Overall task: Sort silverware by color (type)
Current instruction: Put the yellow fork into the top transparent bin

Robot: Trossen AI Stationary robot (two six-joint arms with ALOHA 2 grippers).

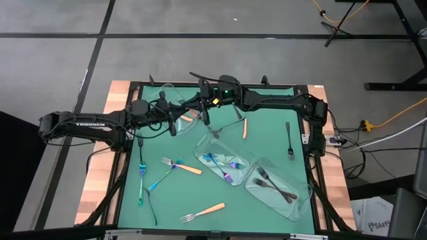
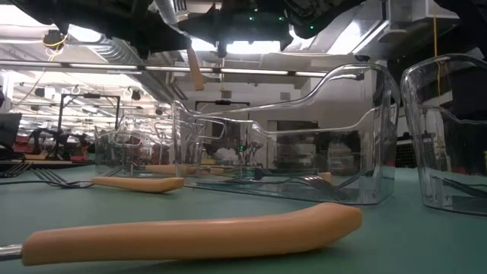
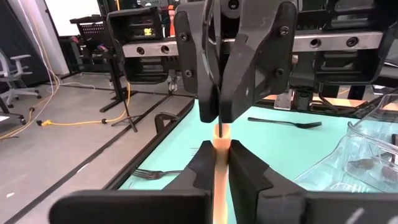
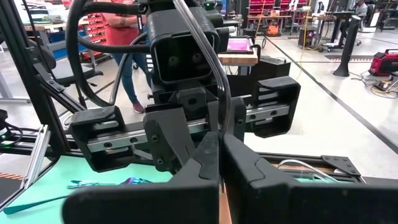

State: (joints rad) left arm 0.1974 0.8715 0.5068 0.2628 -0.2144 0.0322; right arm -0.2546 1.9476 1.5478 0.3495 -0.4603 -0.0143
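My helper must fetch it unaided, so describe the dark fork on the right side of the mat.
Start from the green mat and go to its right edge. The dark fork lies there alone, running front to back. Unlike its neighbours, it is dark all over, with no orange handle or blue sheen, and it lies outside the clear trays.

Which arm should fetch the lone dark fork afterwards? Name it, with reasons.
Right, probably: the dark fork lies by its base. Right gripper and left gripper both clamp an orange-handled utensil.
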